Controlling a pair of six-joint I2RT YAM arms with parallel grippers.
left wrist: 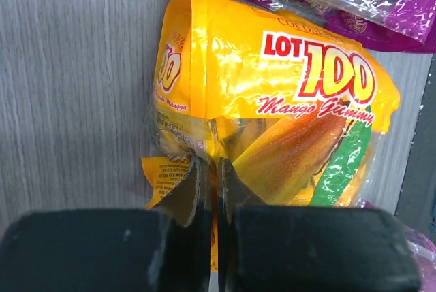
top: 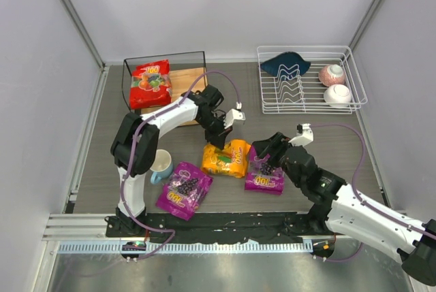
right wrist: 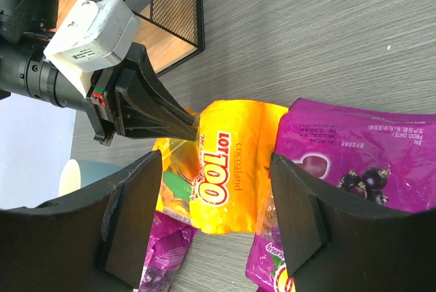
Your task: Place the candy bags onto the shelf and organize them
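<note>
Orange-yellow glossy plastic candy bag point(left wrist: 272, 81) clamped at its edge in left gripper point(left wrist: 212, 169).
Wooden black-wire shelf point(top: 187, 77) near, beyond and leftward.

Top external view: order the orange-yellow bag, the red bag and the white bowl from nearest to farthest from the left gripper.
1. Orange-yellow bag, pinched by the left gripper.
2. Red bag, on the shelf, far left.
3. White bowl, in the rack, far right.
</note>
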